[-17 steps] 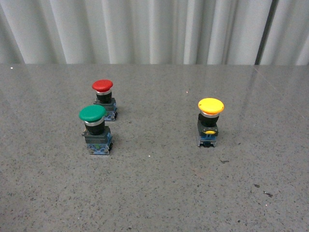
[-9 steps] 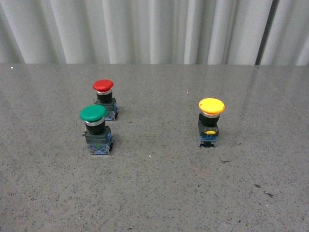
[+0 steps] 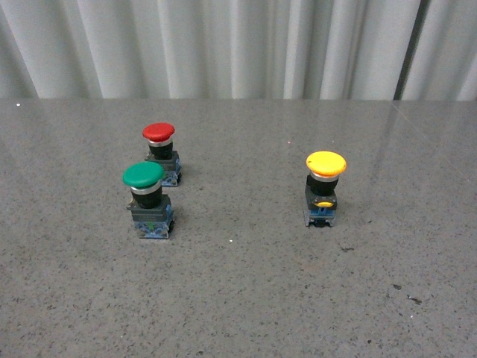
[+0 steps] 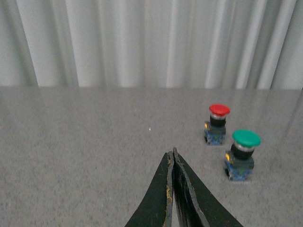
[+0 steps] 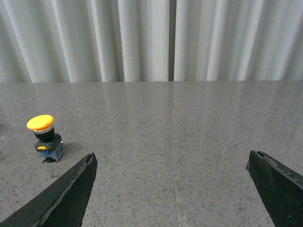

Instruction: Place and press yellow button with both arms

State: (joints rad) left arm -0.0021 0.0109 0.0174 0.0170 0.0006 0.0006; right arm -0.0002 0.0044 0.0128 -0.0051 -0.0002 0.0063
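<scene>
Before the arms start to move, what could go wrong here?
1. The yellow button stands upright on a small base under a wide cap. A sideways push from the open right gripper might tip it.
2. The green button and red button stand close together, between the shut left gripper and the yellow one. The gripper might knock them if it crosses over.

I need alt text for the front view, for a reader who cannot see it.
A yellow button stands upright, alone, on the right of a grey speckled table. A green button and, just behind it, a red button stand on the left. A pale curtain hangs behind.
</scene>
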